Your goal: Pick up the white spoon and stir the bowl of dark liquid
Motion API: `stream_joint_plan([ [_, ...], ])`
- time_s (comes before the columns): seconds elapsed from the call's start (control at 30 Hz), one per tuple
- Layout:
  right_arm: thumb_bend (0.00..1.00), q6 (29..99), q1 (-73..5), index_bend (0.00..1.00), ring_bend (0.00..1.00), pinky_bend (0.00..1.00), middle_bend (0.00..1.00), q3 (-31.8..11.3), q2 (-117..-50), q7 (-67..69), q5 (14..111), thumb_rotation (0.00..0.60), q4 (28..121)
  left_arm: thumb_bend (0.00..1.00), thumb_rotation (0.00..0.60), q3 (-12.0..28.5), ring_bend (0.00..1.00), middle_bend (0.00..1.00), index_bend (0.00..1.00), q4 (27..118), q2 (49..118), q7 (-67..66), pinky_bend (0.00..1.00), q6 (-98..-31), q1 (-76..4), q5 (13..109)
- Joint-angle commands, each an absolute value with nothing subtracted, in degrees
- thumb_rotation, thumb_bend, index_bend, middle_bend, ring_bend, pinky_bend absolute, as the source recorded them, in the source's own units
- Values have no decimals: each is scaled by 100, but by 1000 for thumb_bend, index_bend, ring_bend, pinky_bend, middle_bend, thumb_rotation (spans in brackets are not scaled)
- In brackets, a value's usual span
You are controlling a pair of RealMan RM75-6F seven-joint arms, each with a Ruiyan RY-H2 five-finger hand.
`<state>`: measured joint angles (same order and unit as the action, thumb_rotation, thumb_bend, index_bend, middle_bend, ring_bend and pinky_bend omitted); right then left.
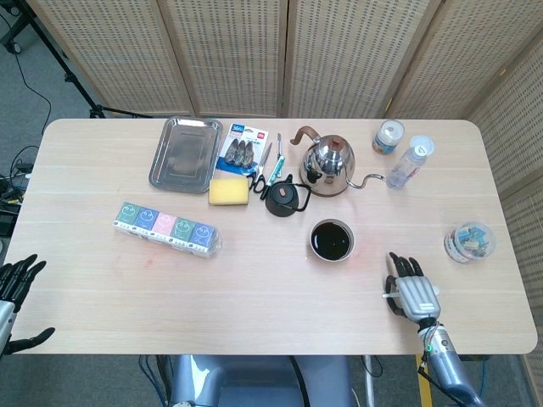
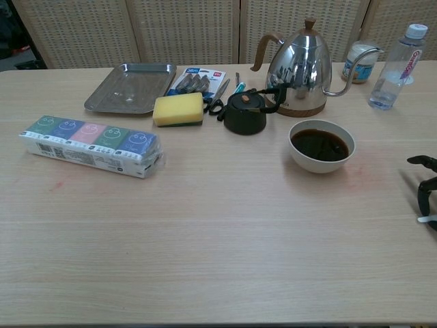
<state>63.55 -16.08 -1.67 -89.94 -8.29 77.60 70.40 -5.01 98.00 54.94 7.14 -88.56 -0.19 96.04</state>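
Observation:
The white bowl of dark liquid (image 1: 330, 240) (image 2: 321, 145) stands right of the table's middle. My right hand (image 1: 413, 292) lies palm down near the front right edge, a short way right of and nearer than the bowl. Only the white spoon's (image 1: 386, 296) (image 2: 427, 219) ends show, one sticking out to the left from under the hand by the thumb, the other at the hand's right side; the rest is hidden. In the chest view only dark curled fingertips (image 2: 425, 191) and the spoon's left end show at the right edge. My left hand (image 1: 15, 292) hangs off the table's front left corner, fingers apart and holding nothing.
Behind the bowl stand a steel kettle (image 1: 329, 165), a small black teapot (image 1: 283, 198), a yellow sponge (image 1: 229, 192), scissors and a metal tray (image 1: 183, 153). A tissue pack (image 1: 166, 228) lies at left. A bottle (image 1: 408, 162), a jar (image 1: 389, 136) and a plastic tub (image 1: 468, 242) stand at right.

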Motion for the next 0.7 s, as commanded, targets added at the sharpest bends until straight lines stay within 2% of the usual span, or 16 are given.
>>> stream_joint_plan([
  [0.03, 440, 6421, -1597, 589, 0, 0, 0, -195, -8941, -764, 7788, 600, 7128, 0, 600, -500, 0, 0, 0, 9800, 5494, 712, 0, -8854, -19, 9600],
  [0.43, 440, 7177, -1538, 594, 0, 0, 0, -454, -8262, -299, 8206, 600, 8445, 0, 600, -482, 0, 0, 0, 9807, 5465, 778, 0, -8863, -17, 9559],
  [0.7, 440, 7201, -1784, 594, 0, 0, 0, -774, -7771, -474, 8301, 600, 9557, 0, 600, -500, 0, 0, 0, 9795, 5453, 823, 0, -8875, -12, 9599],
])
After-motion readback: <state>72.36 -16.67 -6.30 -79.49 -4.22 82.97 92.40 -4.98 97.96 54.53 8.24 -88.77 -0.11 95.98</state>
